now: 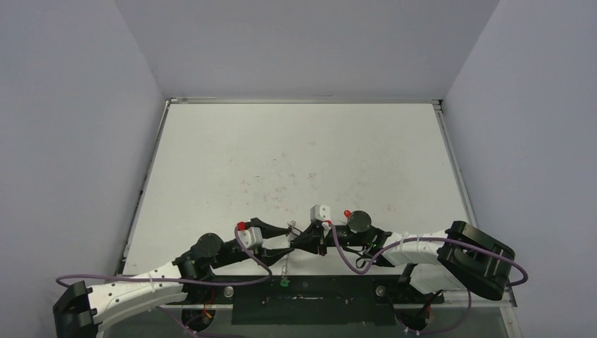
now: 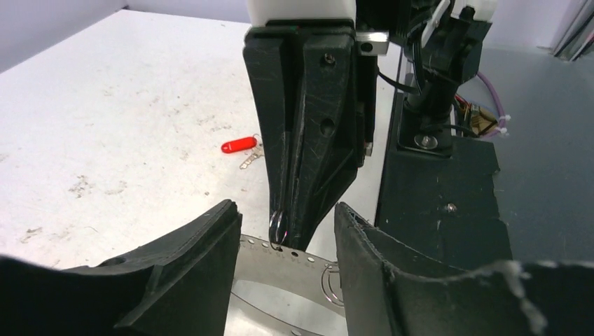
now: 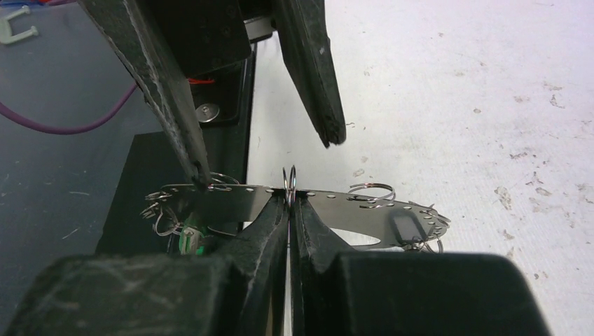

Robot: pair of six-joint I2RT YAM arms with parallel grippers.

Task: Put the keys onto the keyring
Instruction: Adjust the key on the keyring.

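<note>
While the right gripper (image 3: 288,203) is pinched shut on one small split ring (image 3: 288,178) at the edge of the keyring (image 3: 336,203), the left gripper (image 3: 270,161) stands open over it. One fingertip (image 3: 199,171) touches the band toward its near end and the other is clear of the metal. The keyring, here a flat, curved, perforated metal band fringed with little rings, is held just above the near edge of the table (image 1: 296,155), midway between the two arms. Its long axis runs near to far, roughly level. The near end reaches over the dark base plate (image 1: 303,306), where the green key (image 3: 189,241) hangs below it, apparently already threaded on. The far end points out over the white surface. The red key (image 2: 238,145) lies flat on the table, well apart on the far right side of the grippers, and is not yet on the ring. The risk looks plain: the whole band depends on a single thin ring held at the fingertips, so it may swivel, sag at the weighted near end, or slip free and drop onto the plate. A push from the touching left fingertip could also twist the ring out of the pinch.
</note>
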